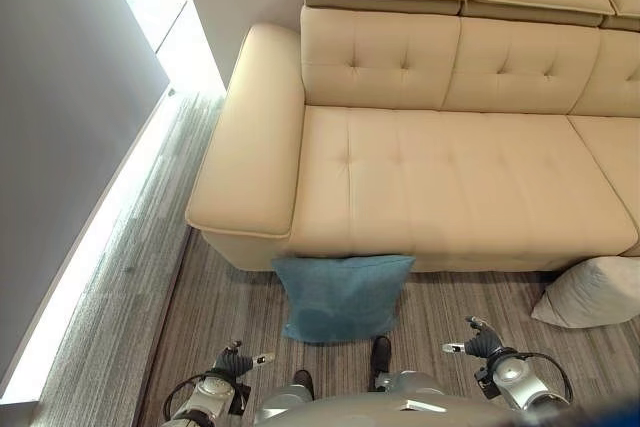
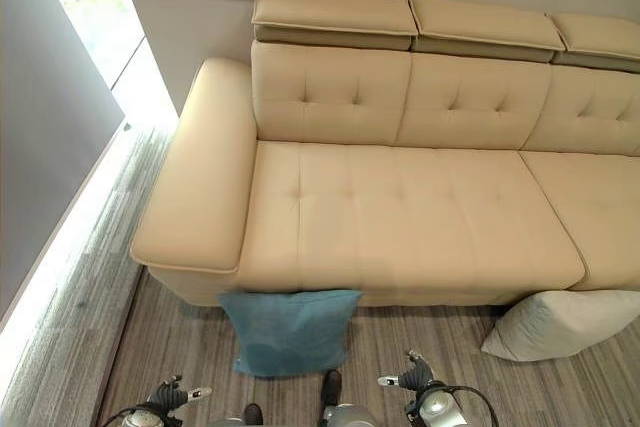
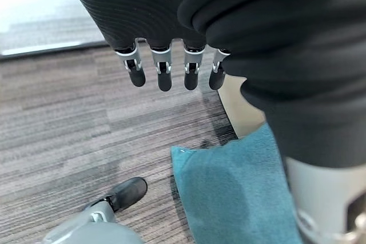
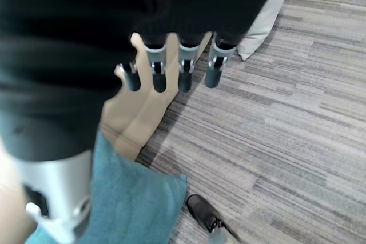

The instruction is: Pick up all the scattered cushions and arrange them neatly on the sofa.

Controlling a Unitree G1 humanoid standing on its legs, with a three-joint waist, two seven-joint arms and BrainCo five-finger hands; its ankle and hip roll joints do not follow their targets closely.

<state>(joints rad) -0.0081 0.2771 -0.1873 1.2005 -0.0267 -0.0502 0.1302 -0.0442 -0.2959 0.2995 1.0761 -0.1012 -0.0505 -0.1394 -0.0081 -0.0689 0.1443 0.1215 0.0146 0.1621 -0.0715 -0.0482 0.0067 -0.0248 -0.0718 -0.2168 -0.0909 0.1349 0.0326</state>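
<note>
Teal blue cushion (image 1: 342,296) stands on edge on the striped grey carpet (image 1: 130,277), leaning against the front of the cream leather sofa (image 1: 450,167), just below the seat nearest the left armrest (image 1: 250,137). It is square, woven-looking fabric, with a darker patch across its lower half (a shade difference, cause unclear). Its top edge touches the sofa base and its bottom corners rest on the floor.

Second cushion, pale grey (image 2: 560,323), lies on the carpet at the right, touching the sofa front, plump and slightly tilted.

Sofa seat has tufted buttons and holds no cushions; headrests sit on top of the back.

Left hand (image 1: 238,359) hangs low near the teal cushion's lower left corner, apart from it. Its wrist view shows fingers (image 3: 163,75) straight, spread side by side, holding nothing.

Right hand (image 1: 482,340) hangs low to the right of the teal cushion, well apart from the grey one. Its fingers (image 4: 184,72) are also straight and empty in its wrist view.
</note>
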